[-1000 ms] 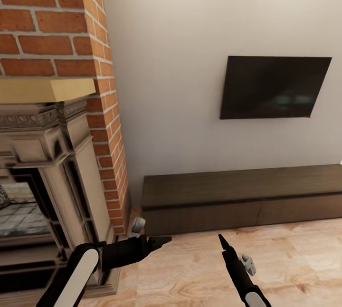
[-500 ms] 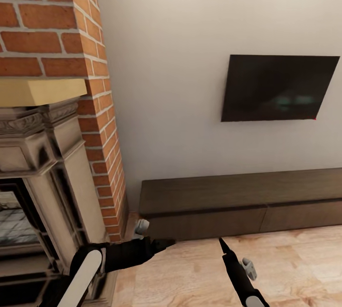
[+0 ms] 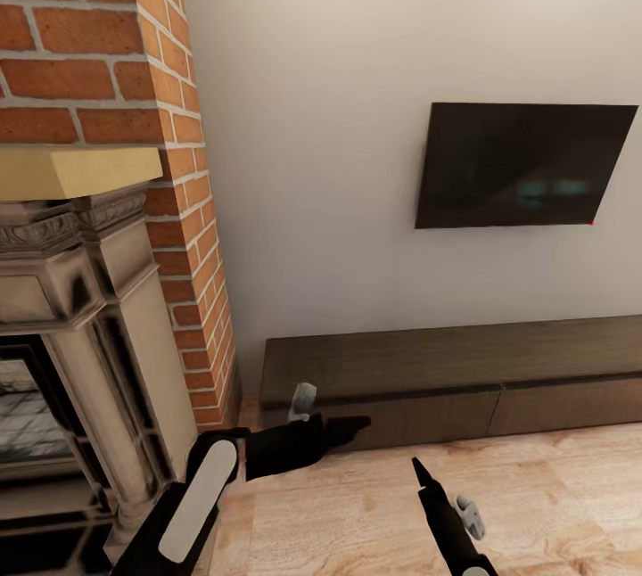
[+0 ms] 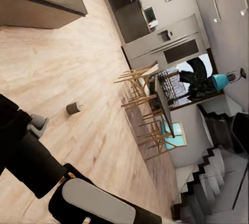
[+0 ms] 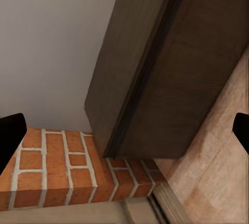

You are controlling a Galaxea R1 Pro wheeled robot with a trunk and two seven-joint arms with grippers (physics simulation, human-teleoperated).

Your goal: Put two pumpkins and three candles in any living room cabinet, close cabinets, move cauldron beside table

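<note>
A white wall (image 3: 339, 112) with a dark television (image 3: 522, 164) at about 2 o'clock is seen in the head view, with a brick chimney (image 3: 98, 50) and carved fireplace surround (image 3: 80, 291) from 9 to 11 o'clock. The cabinet (image 3: 464, 375) is stretched along the wall's foot from centre toward 3 o'clock, every visible drawer front shut; its near end is seen close up in the right wrist view (image 5: 166, 68), beside the brick. Compared with half a second ago the framing is unchanged, so the base appears to have halted. The left gripper (image 3: 352, 423) has been carried forward, toward 1 o'clock, and is now shown against the cabinet's left drawer front; whether its fingers are together or apart cannot be told. The right gripper (image 3: 415, 468) has barely moved at about 5 o'clock; its fingers (image 5: 11, 135) are seen spread at the edges of its wrist view, holding nothing. A drawer opening is judged to be starting. One grey candle (image 4: 73, 108) is seen standing alone on the wooden floor (image 4: 78, 68) in the left wrist view, well apart from the cabinet.
</note>
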